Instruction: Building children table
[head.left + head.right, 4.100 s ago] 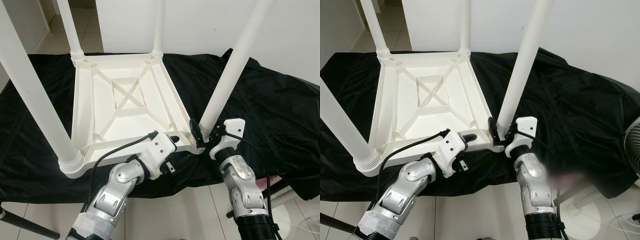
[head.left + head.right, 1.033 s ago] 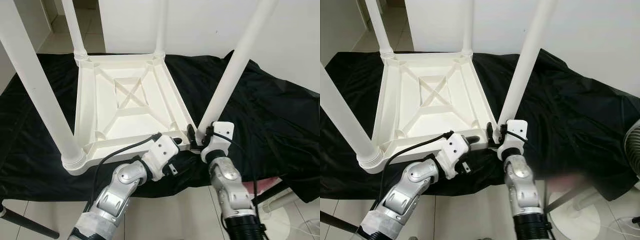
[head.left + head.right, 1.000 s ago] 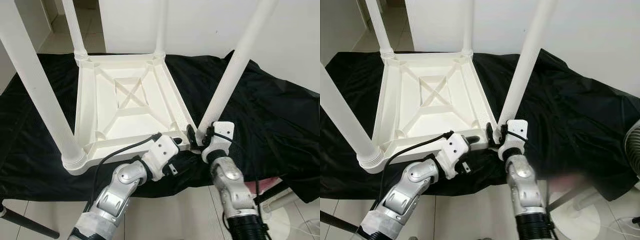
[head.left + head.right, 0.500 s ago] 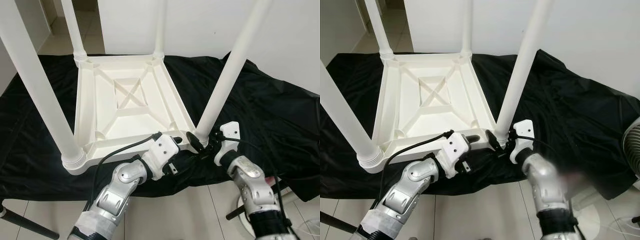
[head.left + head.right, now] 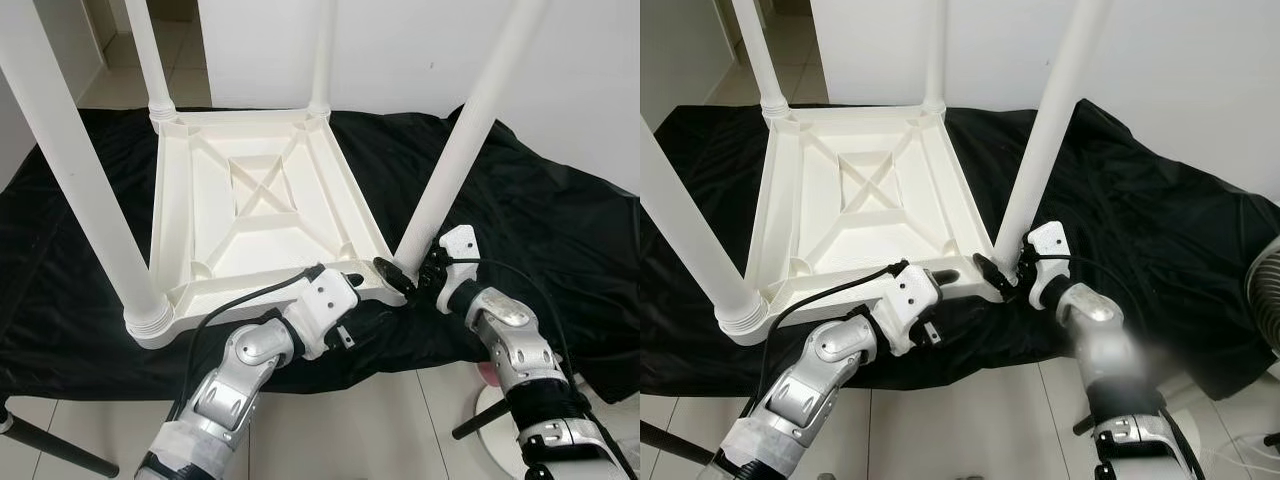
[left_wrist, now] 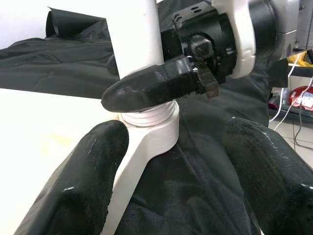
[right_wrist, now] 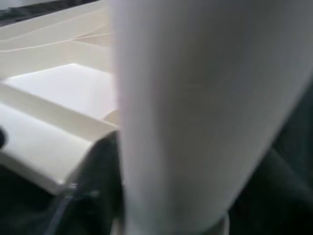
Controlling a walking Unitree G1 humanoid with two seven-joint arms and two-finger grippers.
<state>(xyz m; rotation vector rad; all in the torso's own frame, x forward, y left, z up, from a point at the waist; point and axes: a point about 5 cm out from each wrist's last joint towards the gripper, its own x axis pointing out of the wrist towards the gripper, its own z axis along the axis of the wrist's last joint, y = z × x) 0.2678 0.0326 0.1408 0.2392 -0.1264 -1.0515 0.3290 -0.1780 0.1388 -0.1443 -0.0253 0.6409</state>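
right pincer (image 5: 405,280) – around table leg (image 5: 462,140)

1. the table top (image 5: 255,215) lies upside down on the cloth (image 5: 540,215), its four legs (image 5: 462,140) pointing up.
2. the left gripper (image 5: 352,283) is at its near edge.
3. the right gripper (image 5: 405,277) is at the near right leg's base.

Looks like a room in a home: pale tiled floor (image 5: 330,430), plain white wall (image 5: 400,50), tiled corridor (image 5: 120,60) opening at 11 o'clock, black cloth (image 5: 560,230) draped over a low surface.
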